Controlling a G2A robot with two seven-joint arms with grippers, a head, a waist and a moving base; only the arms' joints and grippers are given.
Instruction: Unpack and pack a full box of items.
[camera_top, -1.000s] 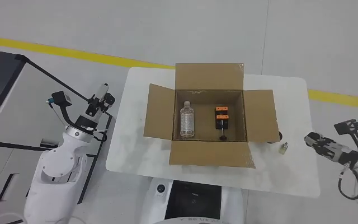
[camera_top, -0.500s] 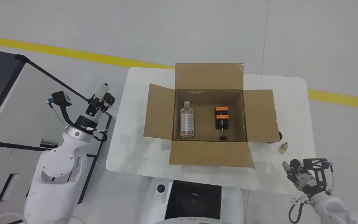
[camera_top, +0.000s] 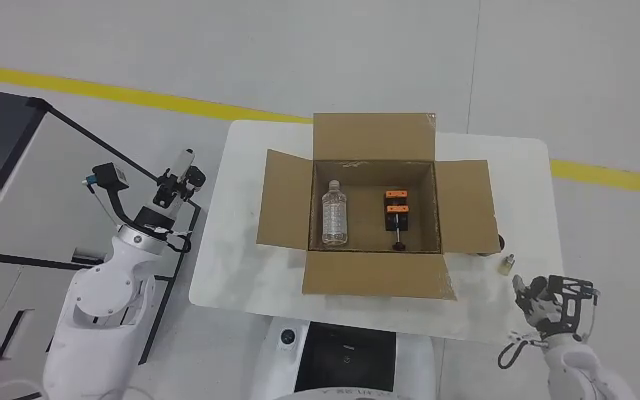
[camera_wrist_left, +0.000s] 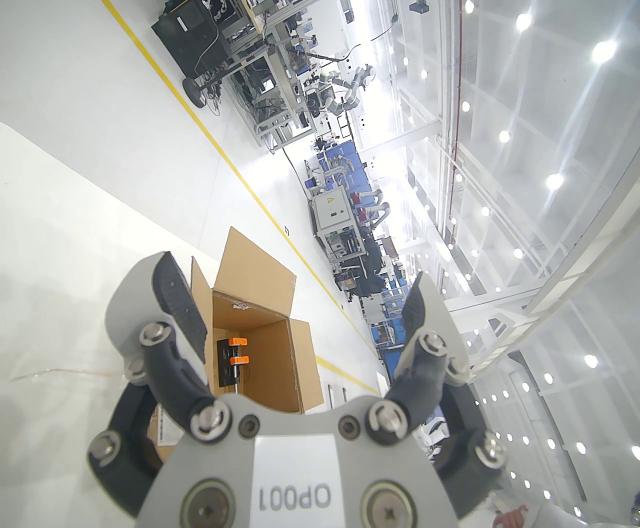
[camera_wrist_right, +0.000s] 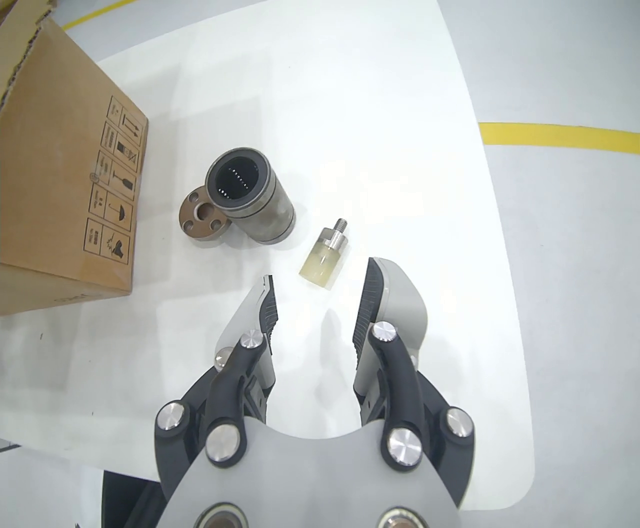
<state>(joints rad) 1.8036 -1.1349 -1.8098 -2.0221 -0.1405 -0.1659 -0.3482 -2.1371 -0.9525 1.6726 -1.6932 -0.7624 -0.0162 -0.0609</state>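
Right hand (camera_wrist_right: 321, 272) shifted slightly; stud (camera_wrist_right: 324, 255) just ahead.

I see the cardboard box (camera_top: 375, 275) open, all four flaps splayed. Inside it a clear bottle (camera_top: 334, 212) lies flat, with a black part (camera_top: 398, 212) carrying orange clips alongside. Just outside the box's side wall sit a steel bearing sleeve (camera_wrist_right: 252, 192), a brown flange (camera_wrist_right: 200, 220) just beside it, and a small threaded stud (camera_wrist_right: 325, 257) nearby.

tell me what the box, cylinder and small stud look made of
Box: brown cardboard, matte, with raw flap edges.
Cylinder: likely steel, with a dull grey sheen, grooves and a dark bore.
Stud: shiny metal threaded tip on a translucent cream body, probably plastic or rubber.
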